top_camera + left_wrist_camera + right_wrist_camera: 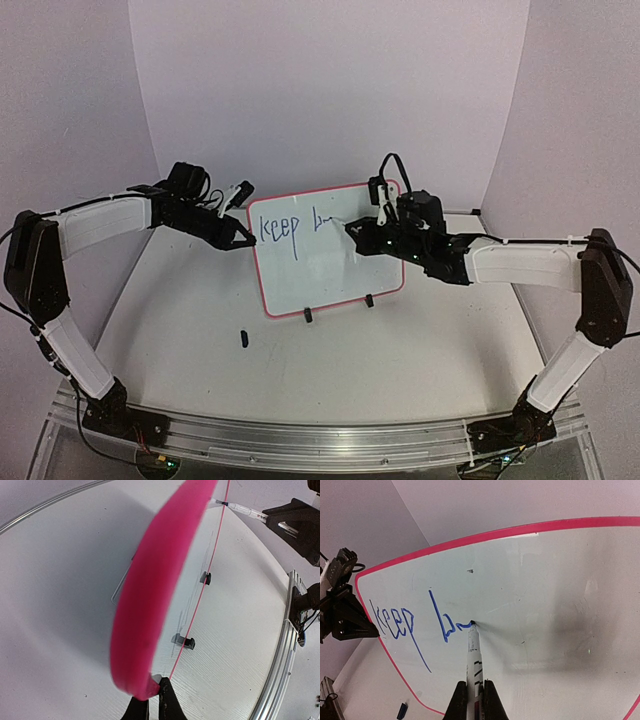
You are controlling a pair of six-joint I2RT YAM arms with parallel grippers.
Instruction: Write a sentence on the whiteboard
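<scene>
I see the board [335, 275] standing on its two black feet [307, 315] in the middle of the desk [170, 320], face toward the arms. My left pincer [243, 236] is clamped tight on the board's rim at about 10 o'clock, the red edge pinched between its fingers [169, 705]. My right pincer [474, 696] is closed around a marker [473, 650], whose tip touches the face just right of the blue writing [400, 625], which reads "keep b" plus a short stroke. A small dark cap [243, 338] lies on the desk at the board's 7 o'clock, apart from it.
</scene>
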